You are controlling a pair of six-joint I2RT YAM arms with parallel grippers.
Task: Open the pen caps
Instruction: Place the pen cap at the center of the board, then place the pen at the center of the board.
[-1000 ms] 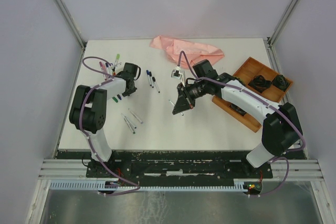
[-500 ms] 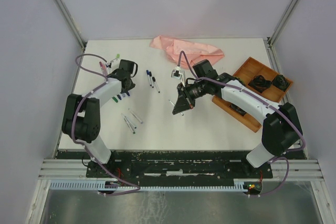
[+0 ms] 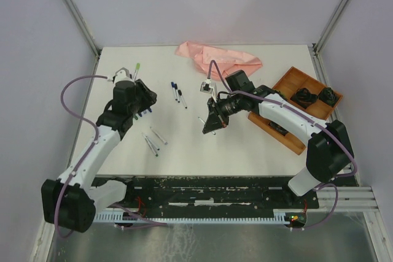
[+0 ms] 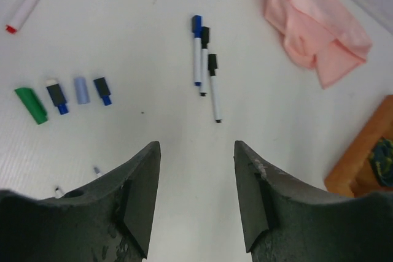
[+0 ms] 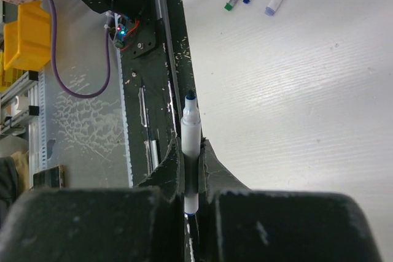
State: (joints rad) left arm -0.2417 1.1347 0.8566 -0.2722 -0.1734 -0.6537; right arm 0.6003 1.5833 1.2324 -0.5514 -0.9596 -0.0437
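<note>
Pen caps [image 4: 81, 89] lying loose in a short row at the left of the left wrist view: green, navy, grey, navy. All flat on the white surface [image 4: 141, 4], none on a barrel. Visible from the top camera only as small dots at centre left.

Left pincer [image 4: 195, 148]: jaws about half apart, nothing between them, hovering over bare surface at the bottom of its own view. Points toward three capped pens [image 4: 204, 59] lying side by side at upper centre, with one blue cap and two black ones seated on their upper ends.

Right pincer [image 5: 191, 159]: clamped tight on a white pen [image 5: 190, 128], barrel upright between the fingers, dark tip showing at the top. Looks uncapped at that end, though hard to be sure from the wrist view alone.

Judged step: between pens. Several caps off already, at least three to go, plus perhaps a red-capped pen [image 4: 27, 4] in the upper left corner.

Next move, as a guess: calls for bringing the open pincer down over one of the three pens, jaws set across the barrel, then closing. Calls also for ridding the right one of its pen, so as to take the cap end and pull straight along the axis. Thin, round and close together, so easy to nudge a neighbour or roll the target.
</note>
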